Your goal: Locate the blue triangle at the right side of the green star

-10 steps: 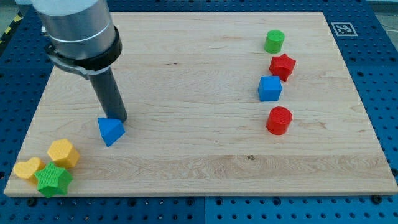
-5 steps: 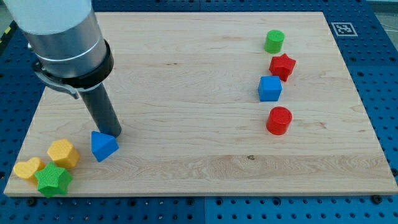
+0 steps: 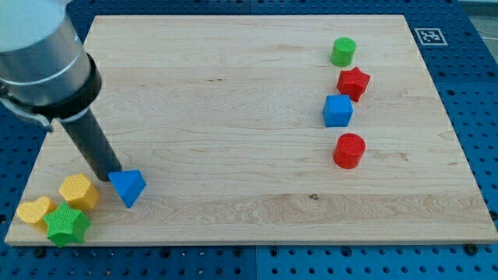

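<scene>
No fingers here — my tip (image 3: pixel 106 176) touches the blue triangle's (image 3: pixel 128 187) upper-left edge, placed to nudge it down beside the green star (image 3: pixel 66 225).

Bright, even light; sharp throughout.
The pale worktop (image 3: pixel 233 93) shows no glare, the blocks cast only small soft shadows, and the arm's upper housing looks slightly blurred.

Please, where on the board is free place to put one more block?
Free: the wide middle, between the blue triangle and the blue cube. Crowded: bottom-left, where my tip, the triangle, yellow blocks and green star gather.
</scene>
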Tool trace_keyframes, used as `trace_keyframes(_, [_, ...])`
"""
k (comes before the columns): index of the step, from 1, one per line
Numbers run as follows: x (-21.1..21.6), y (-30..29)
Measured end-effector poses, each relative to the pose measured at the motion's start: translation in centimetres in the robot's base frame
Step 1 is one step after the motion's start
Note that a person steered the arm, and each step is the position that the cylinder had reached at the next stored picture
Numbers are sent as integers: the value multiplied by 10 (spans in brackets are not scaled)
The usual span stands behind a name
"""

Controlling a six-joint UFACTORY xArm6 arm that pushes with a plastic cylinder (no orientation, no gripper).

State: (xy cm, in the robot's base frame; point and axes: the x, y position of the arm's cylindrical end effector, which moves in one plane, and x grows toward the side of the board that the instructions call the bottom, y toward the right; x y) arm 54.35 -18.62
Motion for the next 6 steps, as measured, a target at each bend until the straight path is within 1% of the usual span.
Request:
trace_keyframes(1, [20, 20])
trace_keyframes(2, [32, 36])
trace_keyframes(6, [34, 55])
